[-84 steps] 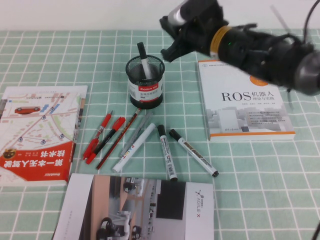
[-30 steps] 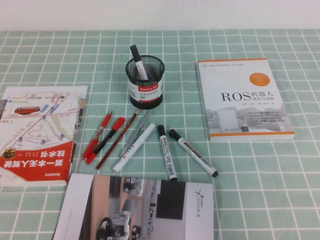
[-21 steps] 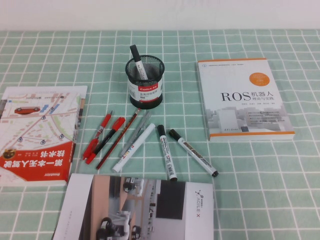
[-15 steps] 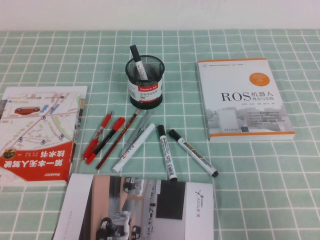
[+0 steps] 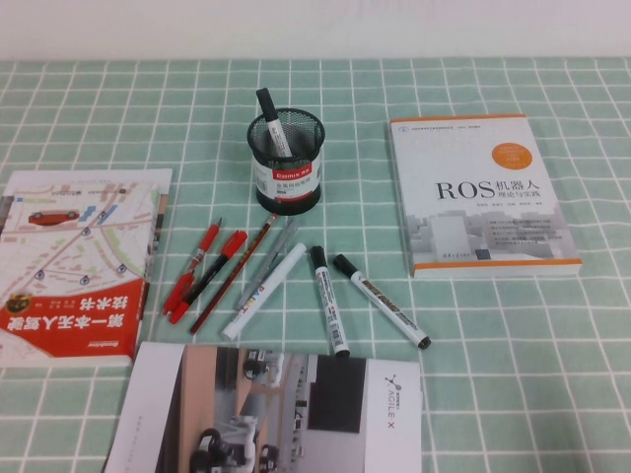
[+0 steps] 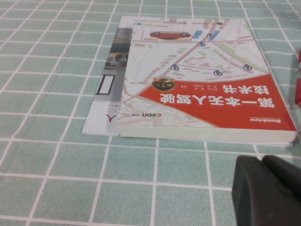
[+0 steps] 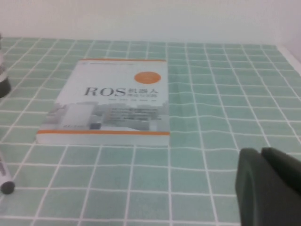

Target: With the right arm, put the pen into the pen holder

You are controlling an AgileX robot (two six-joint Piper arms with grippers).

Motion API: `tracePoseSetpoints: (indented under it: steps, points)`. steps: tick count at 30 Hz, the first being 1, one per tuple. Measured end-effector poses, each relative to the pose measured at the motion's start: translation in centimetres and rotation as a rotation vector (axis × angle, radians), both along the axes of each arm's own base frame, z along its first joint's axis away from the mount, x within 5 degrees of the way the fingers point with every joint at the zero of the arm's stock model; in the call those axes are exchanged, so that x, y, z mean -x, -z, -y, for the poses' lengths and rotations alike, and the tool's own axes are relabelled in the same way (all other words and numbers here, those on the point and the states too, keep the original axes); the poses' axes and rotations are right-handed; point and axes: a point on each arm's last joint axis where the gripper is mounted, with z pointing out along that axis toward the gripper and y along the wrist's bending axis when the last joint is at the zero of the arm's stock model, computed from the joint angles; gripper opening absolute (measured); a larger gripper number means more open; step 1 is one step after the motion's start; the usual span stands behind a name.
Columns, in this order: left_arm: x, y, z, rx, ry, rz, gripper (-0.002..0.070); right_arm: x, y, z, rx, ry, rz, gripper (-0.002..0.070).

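Mesh walls of the pen holder (image 5: 286,163) stand upright on the green checked tablecloth (image 5: 493,355), a red-and-white label wrapped around the lower half. One pen (image 5: 273,123) stands inside it, leaning toward the robot's left with its black cap poking above the rim; nothing else shows in the cup. Nearer the robot, two more black-capped markers (image 5: 329,313) lie flat on the cloth, close together and fanning apart, with a white marker (image 5: 264,291) just left of them and a cluster of red pens (image 5: 202,271) further left. A white ROS book (image 5: 478,197) lies to the right of the holder, well apart from it, and a red map-covered book (image 5: 79,266) lies at the left edge. A grey brochure (image 5: 271,409) sits at the near edge. Neither arm shows in the high view. The right gripper (image 7: 270,186) appears only in its wrist view, held back on the robot's near side, well short of the ROS book, jaws together and empty. The left gripper (image 6: 265,190) is held back on the near side too, short of the map-covered book, its fingers pressed together with nothing between them.
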Motion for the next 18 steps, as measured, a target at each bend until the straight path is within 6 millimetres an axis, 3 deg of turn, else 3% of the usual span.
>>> tracePoseSetpoints:
  steps: [7, 18]
  points:
    - [0.0, 0.0, 0.0, 0.000, 0.000, 0.000, -0.0004, -0.2, 2.4, 0.1, -0.053, 0.050, -0.014, -0.0019]
    - [0.0, 0.0, 0.0, 0.000, 0.000, 0.000, -0.0004, 0.1, 3.5, 0.1, -0.069, 0.052, -0.110, -0.0019]
